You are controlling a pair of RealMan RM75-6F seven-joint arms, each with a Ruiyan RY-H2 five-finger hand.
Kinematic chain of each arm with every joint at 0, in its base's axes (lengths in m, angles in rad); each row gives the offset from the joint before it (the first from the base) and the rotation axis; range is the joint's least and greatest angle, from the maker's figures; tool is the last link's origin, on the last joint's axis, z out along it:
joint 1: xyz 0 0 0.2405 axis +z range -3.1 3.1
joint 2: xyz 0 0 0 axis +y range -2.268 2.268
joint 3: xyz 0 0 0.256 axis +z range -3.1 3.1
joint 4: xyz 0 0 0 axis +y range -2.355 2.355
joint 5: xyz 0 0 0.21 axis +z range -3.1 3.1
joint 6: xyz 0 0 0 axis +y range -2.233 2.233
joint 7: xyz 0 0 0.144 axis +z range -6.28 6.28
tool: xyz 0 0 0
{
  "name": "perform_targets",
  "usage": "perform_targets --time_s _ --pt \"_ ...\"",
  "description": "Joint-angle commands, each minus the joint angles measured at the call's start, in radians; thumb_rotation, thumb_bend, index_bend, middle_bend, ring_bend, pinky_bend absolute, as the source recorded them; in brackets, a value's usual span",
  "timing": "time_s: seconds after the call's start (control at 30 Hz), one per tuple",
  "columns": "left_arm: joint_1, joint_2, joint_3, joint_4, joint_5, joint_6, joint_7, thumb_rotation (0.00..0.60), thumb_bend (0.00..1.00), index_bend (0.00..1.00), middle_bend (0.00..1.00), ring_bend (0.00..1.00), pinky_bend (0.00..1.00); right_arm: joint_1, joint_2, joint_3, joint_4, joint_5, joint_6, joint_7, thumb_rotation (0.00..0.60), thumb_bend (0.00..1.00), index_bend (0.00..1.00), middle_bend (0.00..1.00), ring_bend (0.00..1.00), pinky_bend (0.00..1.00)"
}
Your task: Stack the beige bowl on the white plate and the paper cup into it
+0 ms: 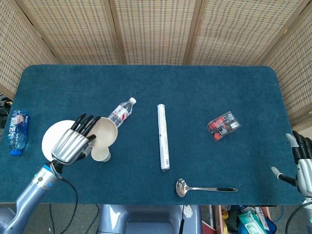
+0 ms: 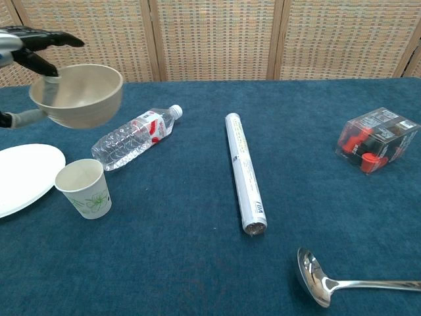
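- The left hand (image 1: 73,142) grasps the beige bowl (image 2: 79,96) by its rim, aloft behind the paper cup (image 2: 84,188).
- The right hand (image 1: 303,163) rests released at the table's edge.

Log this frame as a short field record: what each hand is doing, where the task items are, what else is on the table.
left hand: holds the beige bowl lifted off the table
right hand: idle at the table's right edge, fingers apart, empty
white plate: bare, at the left
paper cup: upright beside the plate, empty
stacking: not yet done
other items: clear bottle, foil roll, ladle, red-and-black box, blue bottle
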Motion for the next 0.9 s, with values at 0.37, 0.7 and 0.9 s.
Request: perform_targets --time_s 0.37,0.7,0.9 --pt "0.094 -0.007 0.063 0.329 -0.041 0.021 -0.277 0.6 0.42 0.65 0.0 0.0 0.0 0.004 -0.004 -0.006 -0.011 -0.01 -0.004 -0.025 0.6 0.14 0.01 0.0 0.0 0.0" --pt "0.12 -0.15 0.109 0.559 -0.05 -0.032 -0.372 0.6 0.42 0.65 0.0 0.0 0.0 0.005 -0.004 -0.007 -0.012 -0.01 -0.007 -0.028 0.6 0.14 0.01 0.0 0.0 0.0" --pt "0.117 -0.191 0.106 0.624 -0.052 -0.04 -0.382 0.6 0.42 0.65 0.0 0.0 0.0 0.005 -0.004 -0.008 -0.013 -0.011 -0.007 -0.028 0.6 0.14 0.01 0.0 0.0 0.0"
